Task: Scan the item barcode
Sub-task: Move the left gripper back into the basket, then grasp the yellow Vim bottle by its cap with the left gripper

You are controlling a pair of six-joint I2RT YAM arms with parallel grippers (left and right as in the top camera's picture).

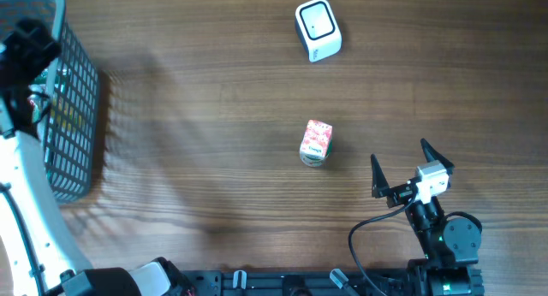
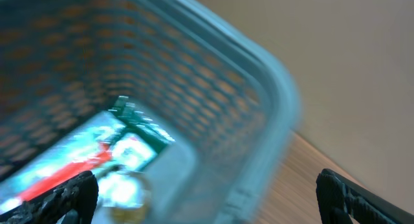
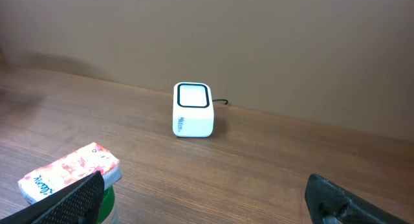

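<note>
A small carton (image 1: 315, 143) with a pink and red print lies on a round green container on the wooden table, near the middle. In the right wrist view the carton (image 3: 71, 175) shows at the lower left, just beyond my left finger. The white scanner (image 1: 318, 29) with a dark window stands at the far edge, and the right wrist view has the scanner (image 3: 193, 109) straight ahead. My right gripper (image 1: 411, 163) hovers open and empty to the right of the carton. My left gripper (image 2: 207, 208) is open above the basket, holding nothing.
A teal mesh basket (image 1: 73, 116) stands at the table's left edge. The blurred left wrist view shows the basket's rim (image 2: 272, 107) and a teal and red package (image 2: 97, 153) inside it. A cable runs back from the scanner.
</note>
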